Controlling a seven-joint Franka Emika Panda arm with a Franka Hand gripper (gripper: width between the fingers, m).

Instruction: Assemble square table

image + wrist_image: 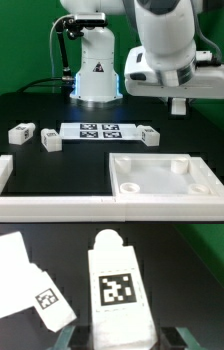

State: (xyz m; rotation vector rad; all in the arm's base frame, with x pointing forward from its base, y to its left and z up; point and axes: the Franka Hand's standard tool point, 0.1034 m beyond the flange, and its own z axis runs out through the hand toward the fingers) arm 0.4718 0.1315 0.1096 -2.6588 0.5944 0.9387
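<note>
The square slab (165,175) lies rimmed side up at the front, toward the exterior view's right. Three short white tagged legs lie on the black table: one (20,131) and another (50,141) at the exterior view's left, and a third (149,136) by the marker board's right end. My gripper (178,104) hangs well above the table, behind the slab. In the wrist view my gripper (123,336) is shut on a fourth leg (120,286), tag facing the camera, between the fingers (72,335). The held leg is seen in the exterior view as a white block just below the gripper.
The marker board (97,131) lies in the middle of the table, with the white domed robot base (97,70) behind it. A white piece (4,172) sits at the front edge, exterior view's left. In the wrist view another white tagged piece (35,286) lies farther below; I cannot tell which part.
</note>
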